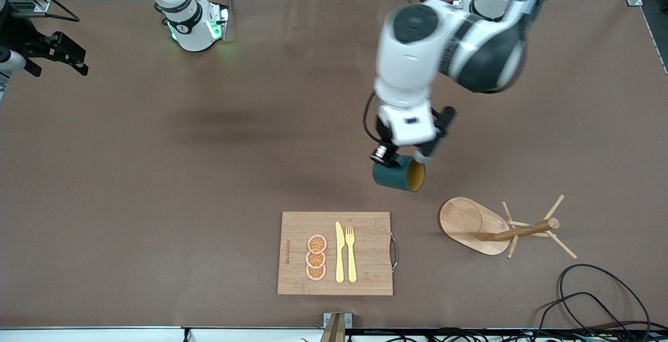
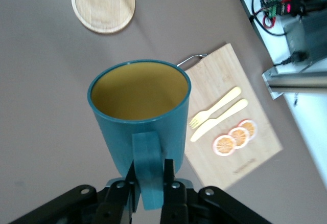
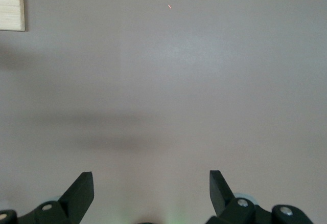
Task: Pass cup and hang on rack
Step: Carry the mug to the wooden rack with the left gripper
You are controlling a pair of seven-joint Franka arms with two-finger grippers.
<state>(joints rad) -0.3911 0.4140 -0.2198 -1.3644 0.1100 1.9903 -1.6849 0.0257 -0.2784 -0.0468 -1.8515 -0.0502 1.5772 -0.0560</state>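
Observation:
The dark teal cup (image 1: 399,173) with a yellow inside hangs above the table, tipped on its side, its mouth turned toward the left arm's end. My left gripper (image 1: 401,158) is shut on its handle (image 2: 148,165); in the left wrist view the left gripper (image 2: 148,172) pinches that handle below the cup (image 2: 140,106). The wooden rack (image 1: 501,227) stands nearer the front camera than the cup, its oval base (image 2: 104,4) showing past the cup's rim. My right gripper (image 1: 78,62) waits at the right arm's end, and the right gripper (image 3: 152,183) stands open over bare table.
A wooden cutting board (image 1: 335,253) with a metal handle lies near the front edge, carrying a yellow knife, a fork (image 2: 214,114) and three orange slices. Black cables (image 1: 600,300) loop at the front corner toward the left arm's end.

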